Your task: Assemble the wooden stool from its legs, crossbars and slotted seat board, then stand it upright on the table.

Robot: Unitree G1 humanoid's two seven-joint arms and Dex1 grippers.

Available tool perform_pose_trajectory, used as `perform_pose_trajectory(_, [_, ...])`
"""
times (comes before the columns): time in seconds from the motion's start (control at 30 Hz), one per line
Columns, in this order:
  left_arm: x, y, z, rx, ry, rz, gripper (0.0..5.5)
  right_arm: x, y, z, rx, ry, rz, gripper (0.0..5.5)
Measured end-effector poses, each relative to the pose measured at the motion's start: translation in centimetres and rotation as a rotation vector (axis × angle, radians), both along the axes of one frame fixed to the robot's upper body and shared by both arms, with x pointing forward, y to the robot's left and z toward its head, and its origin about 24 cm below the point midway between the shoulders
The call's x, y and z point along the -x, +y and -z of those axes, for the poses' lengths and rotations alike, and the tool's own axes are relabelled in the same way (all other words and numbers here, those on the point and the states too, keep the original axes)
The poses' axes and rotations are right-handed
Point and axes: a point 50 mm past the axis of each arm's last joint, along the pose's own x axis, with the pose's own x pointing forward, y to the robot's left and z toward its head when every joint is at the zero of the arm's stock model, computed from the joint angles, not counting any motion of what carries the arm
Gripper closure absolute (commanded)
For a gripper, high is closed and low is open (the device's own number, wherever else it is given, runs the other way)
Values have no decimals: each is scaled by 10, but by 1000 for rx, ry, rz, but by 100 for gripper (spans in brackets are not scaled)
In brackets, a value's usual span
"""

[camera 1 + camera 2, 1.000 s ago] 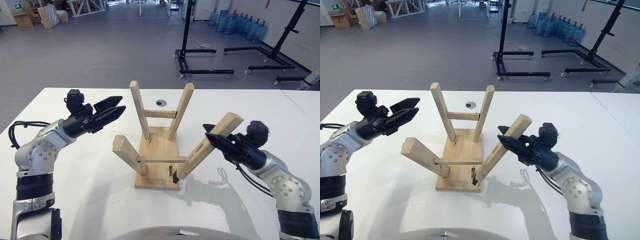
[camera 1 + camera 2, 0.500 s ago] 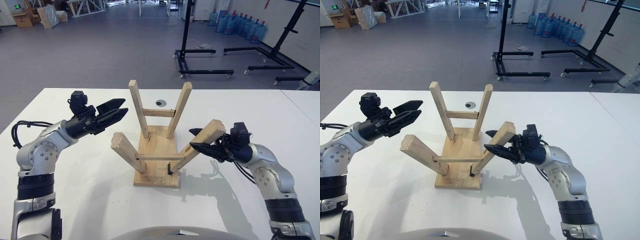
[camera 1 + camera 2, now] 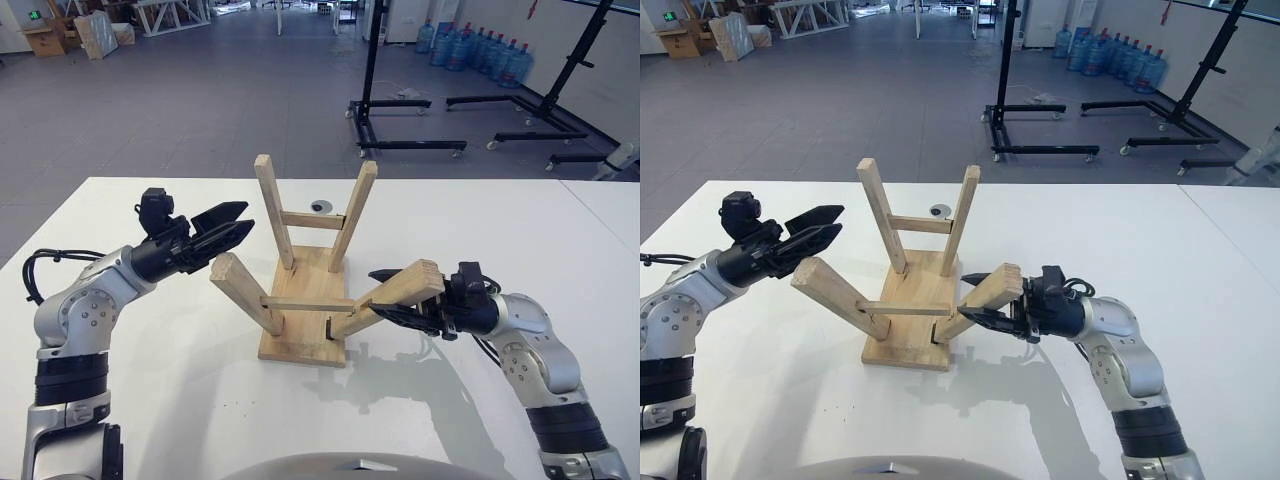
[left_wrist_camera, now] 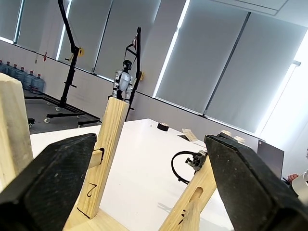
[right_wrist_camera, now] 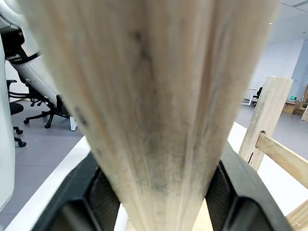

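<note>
As right hand (image 3: 381, 292) grips leg (image 3: 420, 281), seemingly not yet seated

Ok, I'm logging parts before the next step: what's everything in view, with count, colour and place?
table: one, white, under everything.
seat board: one, pale wood, flat on the table.
far legs: two, pale wood, standing up from the board's far end.
left near leg: one, pale wood, leaning outward to the left.
right near leg: one, pale wood, leaning outward to the right.
crossbars: two, pale wood, one joining each leg pair.
grommet: one, dark, in the table behind the stool.
wheeled stands: several, black, on the floor beyond.
water bottles: a row, blue, far back right.
left gripper: one, black, open, near the left near leg's top.
right gripper: one, black, shut on the right near leg.
</note>
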Motion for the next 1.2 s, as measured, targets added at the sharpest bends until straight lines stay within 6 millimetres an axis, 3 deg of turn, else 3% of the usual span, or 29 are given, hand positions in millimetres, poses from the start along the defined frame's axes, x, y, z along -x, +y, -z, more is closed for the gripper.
perform_pose_trajectory(0.27, [-1, -8, 0, 3, -20, 6, 140, -8, 5, -8, 59, -12, -17, 345])
perform_pose_trajectory(1.2, [-3, -14, 3, -13, -59, -4, 140, -24, 23, -3, 129, 47, -73, 345])
